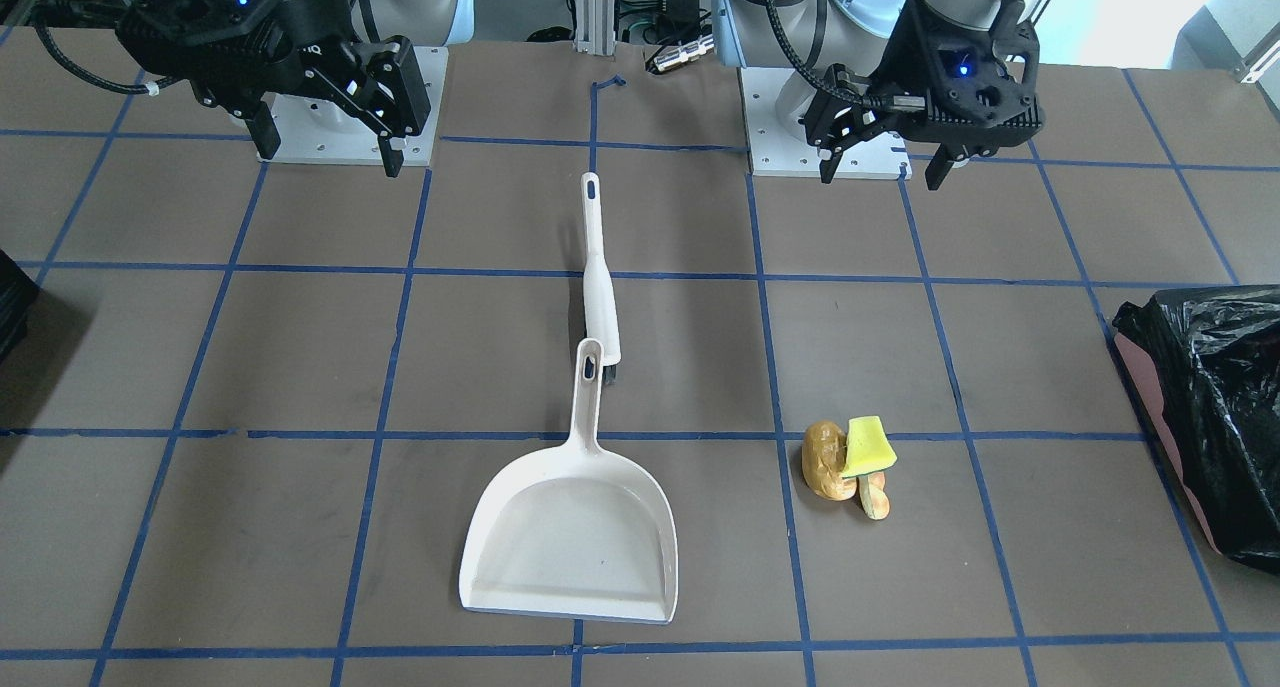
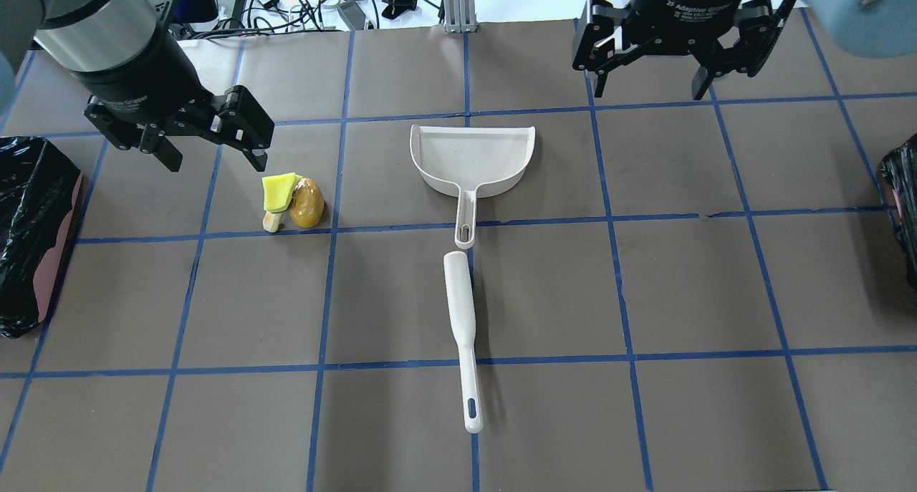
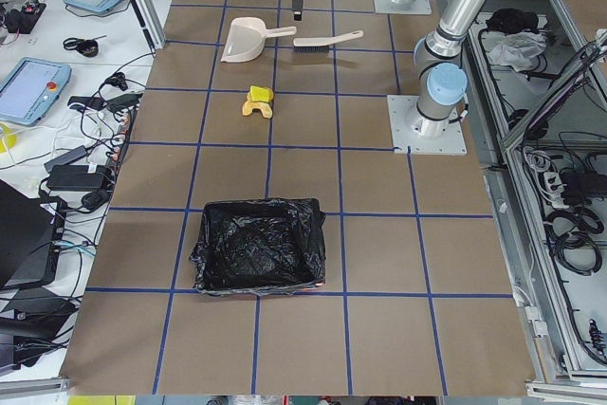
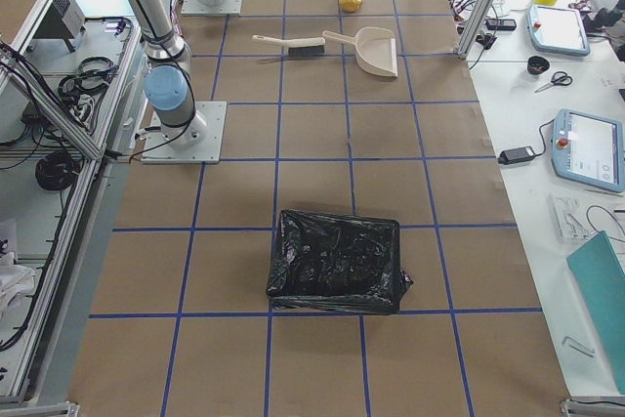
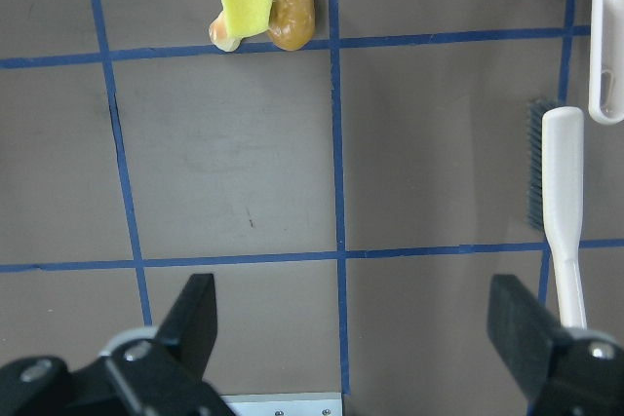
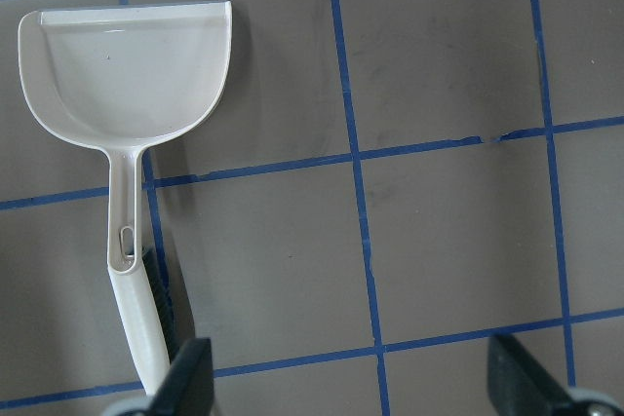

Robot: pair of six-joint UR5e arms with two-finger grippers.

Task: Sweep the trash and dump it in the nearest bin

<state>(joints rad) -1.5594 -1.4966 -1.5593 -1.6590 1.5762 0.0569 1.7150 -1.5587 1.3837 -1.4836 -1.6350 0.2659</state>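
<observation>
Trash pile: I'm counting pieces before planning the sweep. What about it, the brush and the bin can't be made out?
The slice: overhead, mostly under the sponge wedge.
The brush bristles: overhead, hidden beneath its own handle.
The bin: front-facing view, cut off by the right edge.
The trash: exterior left, too small to separate pieces.

table (image 2: pixel 680 291): brown, blue-taped grid | on it: dustpan (image 2: pixel 473 155), brush (image 2: pixel 462 320), trash (image 2: pixel 294 202), black-bagged bin (image 2: pixel 32 234)
</observation>
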